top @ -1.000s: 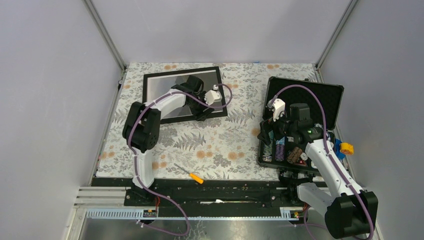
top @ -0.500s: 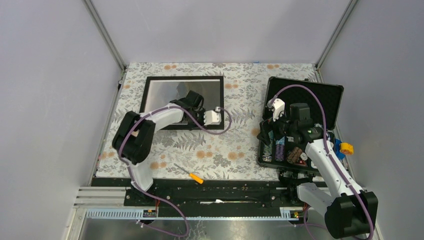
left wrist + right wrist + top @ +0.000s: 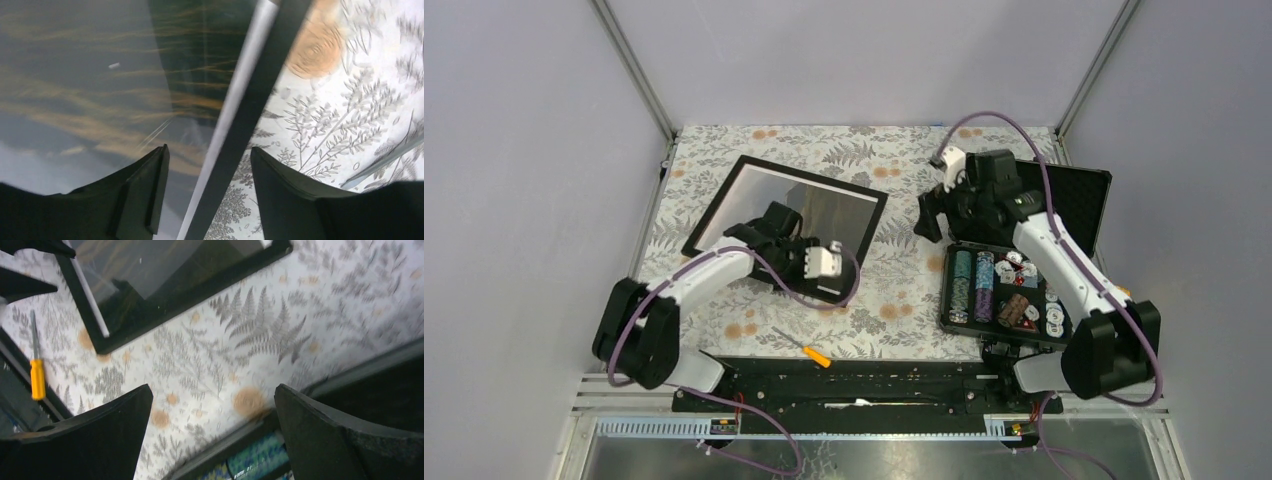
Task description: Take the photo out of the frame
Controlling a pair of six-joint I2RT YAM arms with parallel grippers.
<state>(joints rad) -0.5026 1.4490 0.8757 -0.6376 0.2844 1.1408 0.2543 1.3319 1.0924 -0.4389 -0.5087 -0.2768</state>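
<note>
The black frame [image 3: 814, 177] lies glass-up and skewed on the flowered cloth, left of centre. Through its glass shows the photo [image 3: 100, 100], grey with olive-gold streaks and a white border. My left gripper [image 3: 809, 280] [image 3: 207, 165] stands open over the frame's near edge. The black edge [image 3: 250, 115] runs between its fingers with a gap on each side. My right gripper [image 3: 929, 215] [image 3: 212, 405] hangs open over bare cloth between the frame [image 3: 195, 292] and the chip case, with nothing in it.
An open black case [image 3: 1064, 195] with poker chips sits at the right; its rim [image 3: 350, 375] is just below my right fingers. An orange-handled screwdriver [image 3: 809, 350] [image 3: 37, 377] lies near the table's front edge, in front of the frame.
The frame has turned and slid nearer along with my left arm. My right gripper has left the chip case and moved up and left toward the frame.
</note>
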